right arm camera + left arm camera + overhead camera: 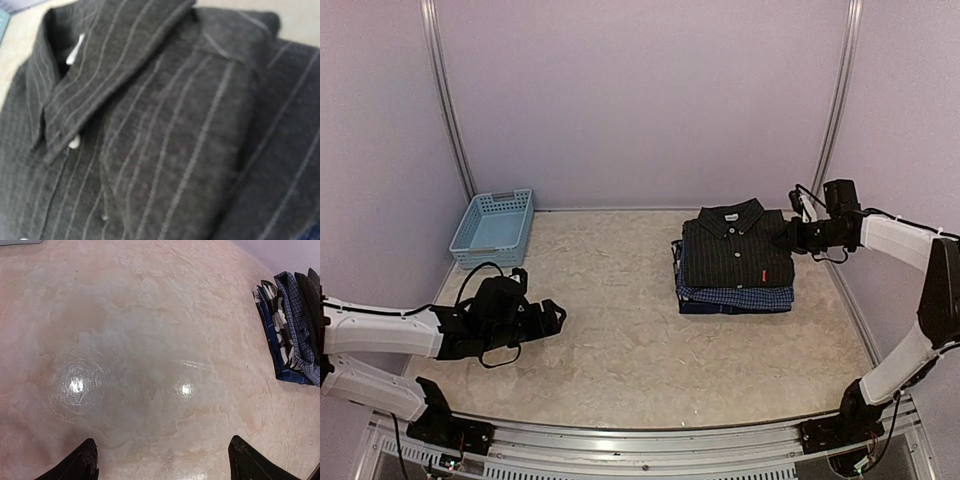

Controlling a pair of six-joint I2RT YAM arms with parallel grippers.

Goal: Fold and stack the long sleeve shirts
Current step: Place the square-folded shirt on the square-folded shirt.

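The long sleeve shirts lie folded in one stack right of the table's middle. The black pinstriped shirt (735, 250) is on top, collar to the back, red tag near its right edge. The blue check shirt (735, 297) shows beneath its front edge. My right gripper (787, 238) sits shut at the black shirt's right shoulder edge. The right wrist view is filled by that black pinstriped shirt (165, 130), and its own fingers do not show there. My left gripper (555, 318) (162, 457) hangs open over bare table at the left. The stack's side (295, 335) is at the right edge of its wrist view.
A light blue plastic basket (493, 227) stands at the back left by the wall. The marbled tabletop (610, 330) stretches between the left gripper and the stack. Walls close in the back and both sides.
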